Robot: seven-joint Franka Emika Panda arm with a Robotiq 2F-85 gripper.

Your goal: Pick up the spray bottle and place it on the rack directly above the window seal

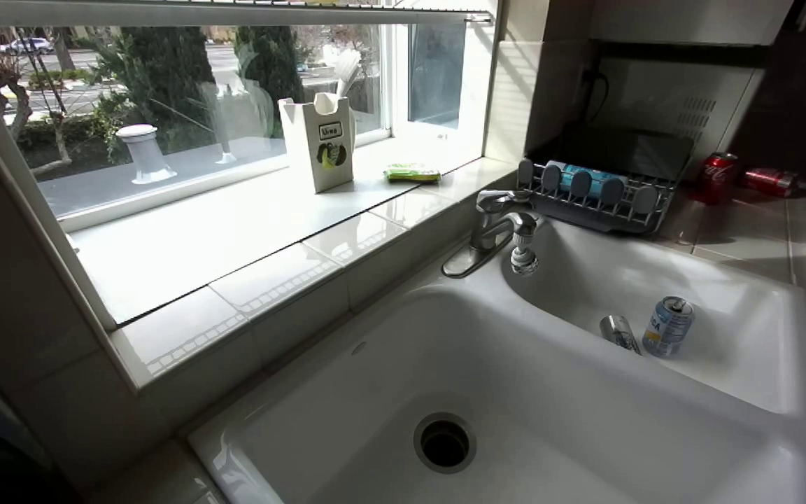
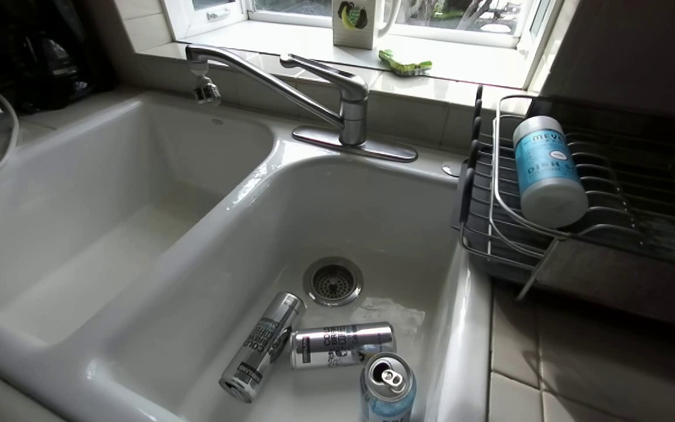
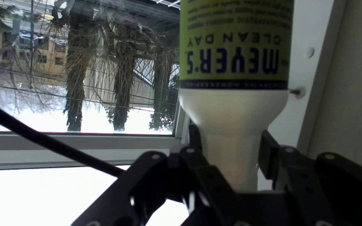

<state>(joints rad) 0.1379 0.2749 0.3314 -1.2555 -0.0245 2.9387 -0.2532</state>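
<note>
You've got hold of it: low and right of centre in the wrist view, your hand [image 3: 231,141] has its fingers [image 3: 269,153] on either side of the white neck, apparently pinching the spray bottle [image 3: 236,62]. Yellow-green, marked Meyer's Clean Day, it fills the upper right-centre of the frame, near the window frame [image 3: 83,142]. Lettering and trees [image 3: 123,78] show upside down, so read that bottle as upright! The pick looks done. Now your target: the wire rack [image 1: 375,8], along the top edge of an exterior view, above the pale window sill [image 1: 235,224]. White wires [image 3: 171,3] peek in at the top of the wrist view, probably that rack, so the carry looks well along. What's left for you? Seat the base, let go, back off. The base is out of frame and neither exterior view shows hand or bottle, so whether it's touching the rack, I can't tell.
</note>
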